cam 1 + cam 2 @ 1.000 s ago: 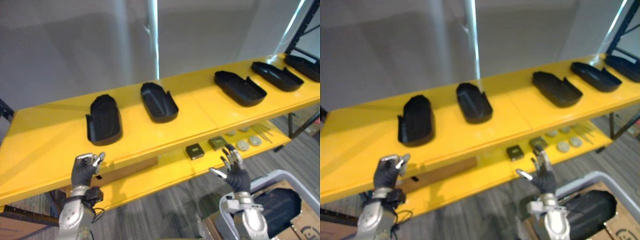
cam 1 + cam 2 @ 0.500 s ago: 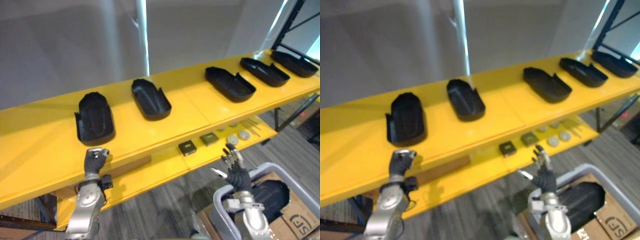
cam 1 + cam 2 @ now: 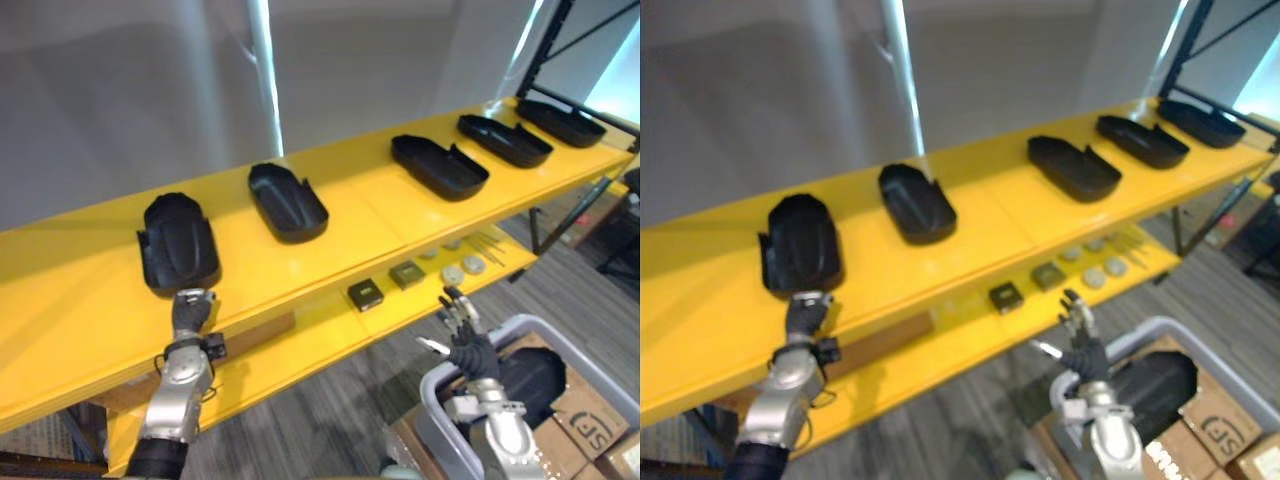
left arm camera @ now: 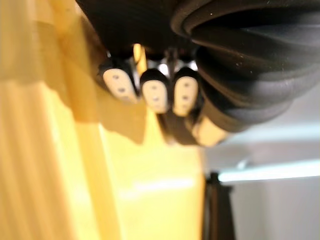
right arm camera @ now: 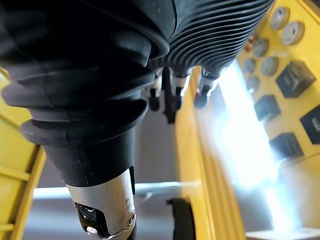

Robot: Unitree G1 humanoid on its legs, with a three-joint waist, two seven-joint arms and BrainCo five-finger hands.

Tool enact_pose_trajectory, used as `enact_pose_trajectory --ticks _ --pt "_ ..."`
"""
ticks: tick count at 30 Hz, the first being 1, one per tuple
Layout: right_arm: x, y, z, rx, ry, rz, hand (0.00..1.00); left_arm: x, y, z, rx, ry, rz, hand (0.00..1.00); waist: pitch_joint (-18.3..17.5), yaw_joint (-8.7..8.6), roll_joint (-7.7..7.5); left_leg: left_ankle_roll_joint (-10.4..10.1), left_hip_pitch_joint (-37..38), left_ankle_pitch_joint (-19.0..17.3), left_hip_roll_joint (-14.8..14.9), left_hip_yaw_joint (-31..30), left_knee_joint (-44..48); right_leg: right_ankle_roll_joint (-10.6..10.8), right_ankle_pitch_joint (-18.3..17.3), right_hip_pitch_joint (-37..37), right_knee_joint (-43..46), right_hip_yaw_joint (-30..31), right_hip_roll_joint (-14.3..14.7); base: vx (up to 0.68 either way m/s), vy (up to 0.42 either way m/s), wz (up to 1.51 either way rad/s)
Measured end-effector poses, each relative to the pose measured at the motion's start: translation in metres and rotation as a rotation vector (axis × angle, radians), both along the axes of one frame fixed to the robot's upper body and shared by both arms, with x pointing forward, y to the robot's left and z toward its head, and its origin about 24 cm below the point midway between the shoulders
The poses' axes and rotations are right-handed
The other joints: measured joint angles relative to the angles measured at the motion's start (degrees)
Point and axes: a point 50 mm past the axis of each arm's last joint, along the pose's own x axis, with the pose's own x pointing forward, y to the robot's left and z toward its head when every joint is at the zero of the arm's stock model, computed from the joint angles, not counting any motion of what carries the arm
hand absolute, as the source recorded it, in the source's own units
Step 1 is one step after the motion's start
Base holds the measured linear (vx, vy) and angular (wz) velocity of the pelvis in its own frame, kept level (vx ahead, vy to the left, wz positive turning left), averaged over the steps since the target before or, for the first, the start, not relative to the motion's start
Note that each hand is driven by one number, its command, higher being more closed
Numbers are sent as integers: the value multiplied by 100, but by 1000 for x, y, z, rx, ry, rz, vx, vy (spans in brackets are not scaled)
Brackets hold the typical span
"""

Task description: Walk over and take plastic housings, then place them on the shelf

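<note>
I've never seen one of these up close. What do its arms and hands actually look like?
The left arm and right arm are smooth silver-grey tubes. The left hand and right hand each wear a dark ribbed cover over wrist and back, like a rubber bellows. From it come slim silver fingers with dark tips, plus a separate thumb.

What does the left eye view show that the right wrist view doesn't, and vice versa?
Left eye view: five black housings on the top shelf, the left hand at the leftmost one, a grey bin. Right wrist view: the ribbed cover of the right hand from close up. Both: the open right hand, and dark square parts and round discs on the lower shelf.
</note>
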Motion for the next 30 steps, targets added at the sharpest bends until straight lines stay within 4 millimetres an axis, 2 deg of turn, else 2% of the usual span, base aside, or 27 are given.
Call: enact_pose_trajectory --ticks 10,14,30 --pt "0 0 0 -7 1 17 0 12 14 -2 4 9 67 100 18 -50 -34 0 68 -1 -3 138 -22 10 6 -57 53 184 -7 -5 2 -7" --pt "0 0 0 -7 3 24 0 13 24 -2 25 22 96 100 26 -137 -47 0 94 -1 -5 156 -18 9 6 -60 83 213 -8 -6 -2 -2" --pt "0 10 -4 2 29 67 0 18 26 -2 27 2 118 100 44 -143 -79 0 154 0 -19 197 -78 8 4 -62 93 246 -8 -3 -1 -1"
